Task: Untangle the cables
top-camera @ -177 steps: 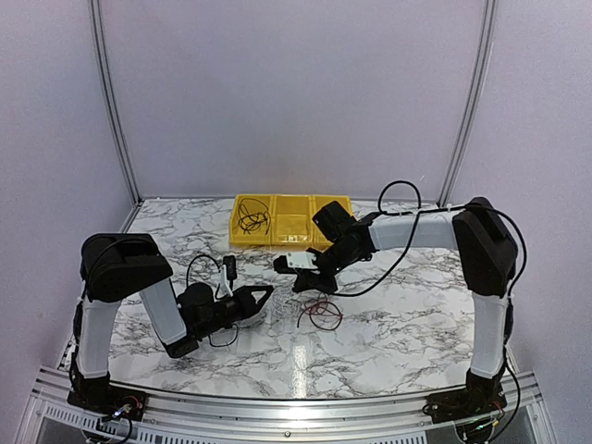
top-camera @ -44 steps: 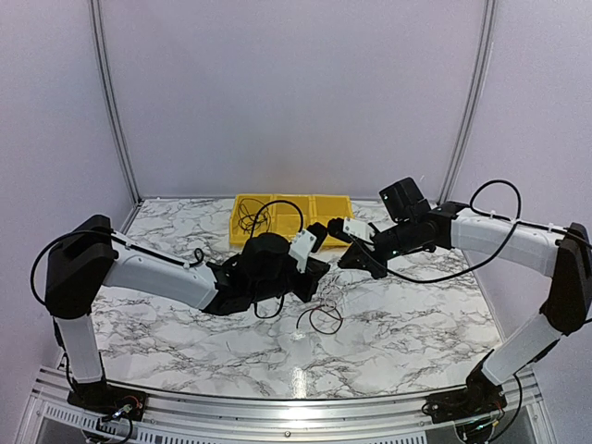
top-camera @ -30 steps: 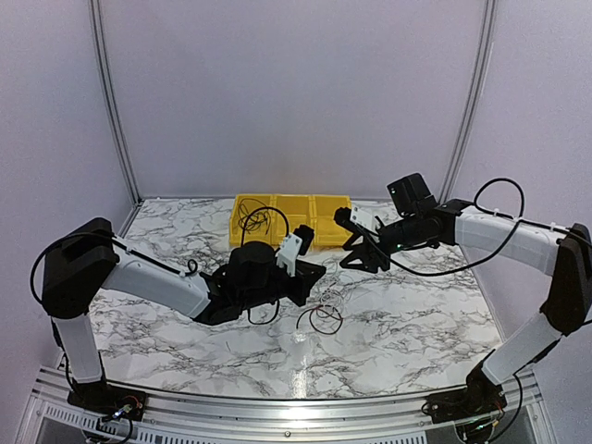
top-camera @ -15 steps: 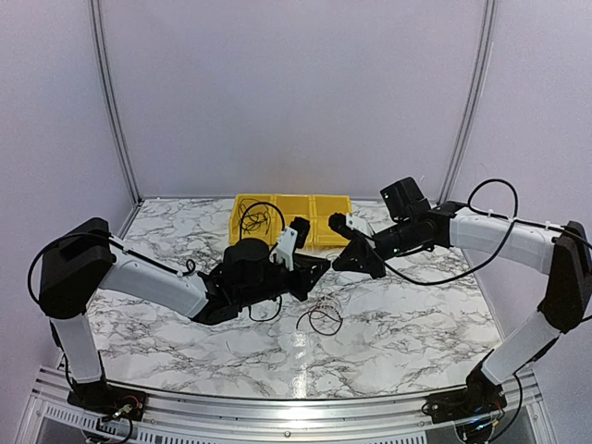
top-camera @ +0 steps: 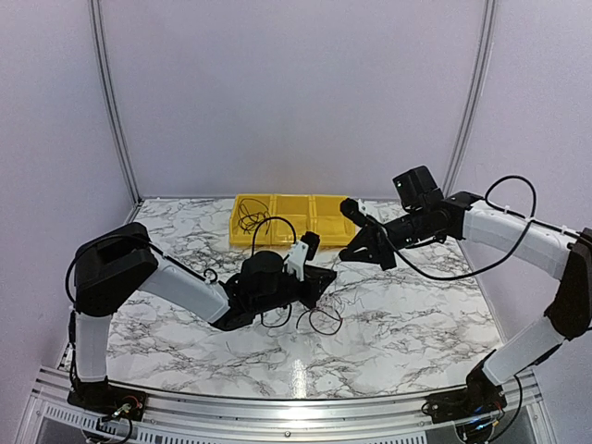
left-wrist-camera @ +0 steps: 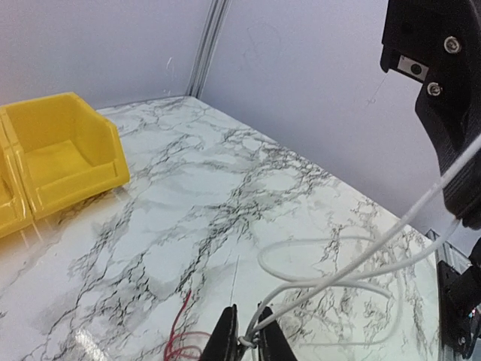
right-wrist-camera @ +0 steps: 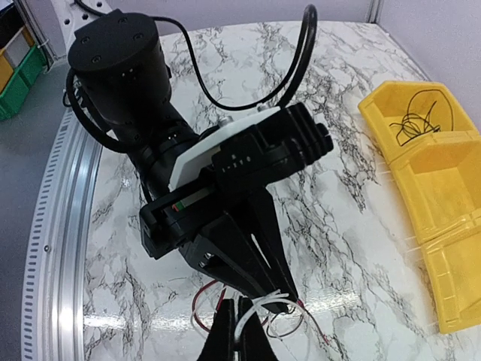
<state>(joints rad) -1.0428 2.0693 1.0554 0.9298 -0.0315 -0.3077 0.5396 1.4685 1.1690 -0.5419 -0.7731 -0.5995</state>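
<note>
Left jaws are pinched together on the pale wire point(left-wrist-camera: 323, 282) well above the counter point(top-camera: 416, 314). Right jaws clamp the same wire higher up. The red wire point(left-wrist-camera: 178, 329) and black loop point(top-camera: 323, 320) lie beneath. A hard pull could cinch the snarl tighter, or the thin strand could slip free.

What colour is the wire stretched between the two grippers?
The wire is white, clearest in the left wrist view.
</note>
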